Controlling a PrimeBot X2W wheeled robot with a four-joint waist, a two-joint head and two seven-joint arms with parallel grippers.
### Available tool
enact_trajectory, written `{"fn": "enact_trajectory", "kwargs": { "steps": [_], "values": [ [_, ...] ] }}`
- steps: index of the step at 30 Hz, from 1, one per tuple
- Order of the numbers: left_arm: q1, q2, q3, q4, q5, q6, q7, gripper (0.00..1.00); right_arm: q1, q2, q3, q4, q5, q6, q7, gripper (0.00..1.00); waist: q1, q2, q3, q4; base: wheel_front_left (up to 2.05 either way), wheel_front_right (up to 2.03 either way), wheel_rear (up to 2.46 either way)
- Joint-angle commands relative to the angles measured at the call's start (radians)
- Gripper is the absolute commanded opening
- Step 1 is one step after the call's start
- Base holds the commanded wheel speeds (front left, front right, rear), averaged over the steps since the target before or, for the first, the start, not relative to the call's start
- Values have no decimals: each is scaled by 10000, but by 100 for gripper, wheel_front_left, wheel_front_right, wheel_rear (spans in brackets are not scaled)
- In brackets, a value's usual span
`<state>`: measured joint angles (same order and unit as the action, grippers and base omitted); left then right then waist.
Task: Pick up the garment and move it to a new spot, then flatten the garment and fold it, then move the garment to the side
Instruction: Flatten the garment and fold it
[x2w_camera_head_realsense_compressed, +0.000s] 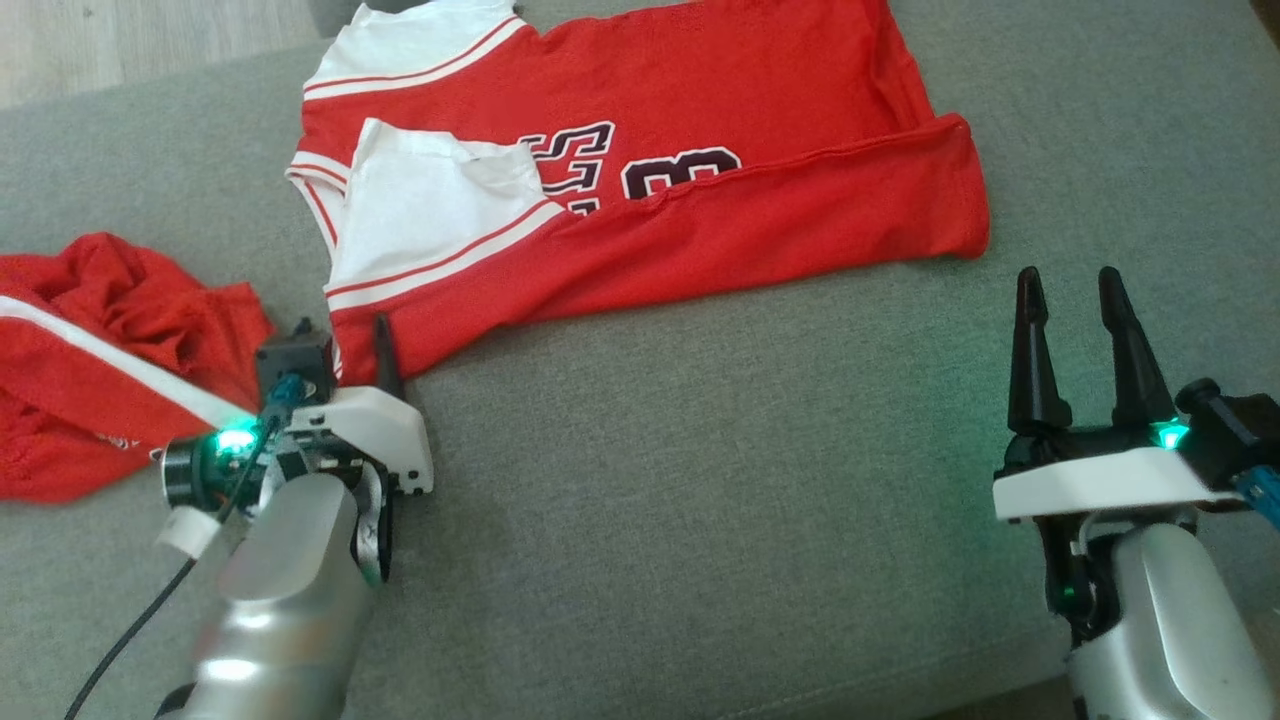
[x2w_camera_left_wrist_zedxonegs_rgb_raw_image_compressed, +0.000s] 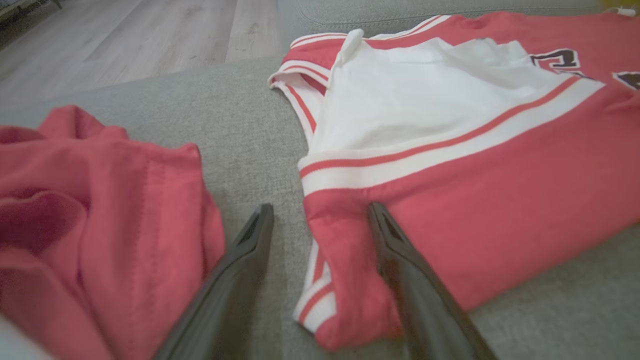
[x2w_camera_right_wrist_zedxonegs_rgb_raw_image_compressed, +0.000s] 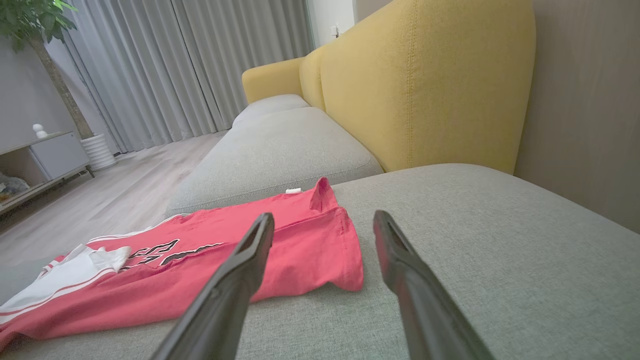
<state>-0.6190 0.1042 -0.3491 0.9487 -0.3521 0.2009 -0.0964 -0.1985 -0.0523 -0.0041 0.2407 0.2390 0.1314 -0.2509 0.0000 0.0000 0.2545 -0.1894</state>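
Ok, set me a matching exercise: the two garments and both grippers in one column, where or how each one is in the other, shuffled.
Column one:
1. numbered jersey
2. second red garment
3. left gripper
4. right gripper

Column two:
A. open, over bare grey cushion
B. bunched up at the robot's left
C. open, astride the jersey's edge by the white sleeve
D. spread out, near side folded over

Pairs: 1-D, 2-B, 3-C, 4-A
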Motion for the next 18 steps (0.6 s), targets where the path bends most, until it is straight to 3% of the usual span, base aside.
{"fn": "enact_trajectory", "kwargs": {
  "steps": [1, 4, 5, 7, 8, 9, 18],
  "values": [
    [-54, 186, 192, 107, -33, -41, 202, 100, -294, 19, 246, -262, 92, -7, -108, 100, 0, 0, -15, 9, 0, 0, 0],
    [-101, 154, 31, 290, -33, -221, 557, 100, -323, 19, 253, -222, 118, -7, -108, 100, 0, 0, -42, 16, 0, 0, 0],
    [-107, 143, -39, 351, -23, -298, 691, 93, -334, 19, 252, -212, 122, -7, -108, 100, 0, 0, -53, 14, 0, 0, 0],
    [-112, 116, -186, 454, -6, -469, 961, 45, -353, 19, 235, -199, 128, -7, -108, 100, 0, 0, -71, 5, 0, 0, 0],
    [-114, 100, -239, 481, -18, -571, 1063, 6, -363, 19, 222, -194, 130, -7, -108, 100, 0, 0, -82, 0, 0, 0, 0],
    [-114, 82, -281, 489, -38, -663, 1136, 0, -371, 19, 208, -188, 131, -7, -108, 100, 0, 0, -92, -5, 0, 0, 0],
    [-286, -67, -216, -455, -195, -674, -63, 0, -640, 20, -196, 70, -417, -7, 54, 100, 0, 0, -228, 163, 0, 0, 0]
  ]
}}
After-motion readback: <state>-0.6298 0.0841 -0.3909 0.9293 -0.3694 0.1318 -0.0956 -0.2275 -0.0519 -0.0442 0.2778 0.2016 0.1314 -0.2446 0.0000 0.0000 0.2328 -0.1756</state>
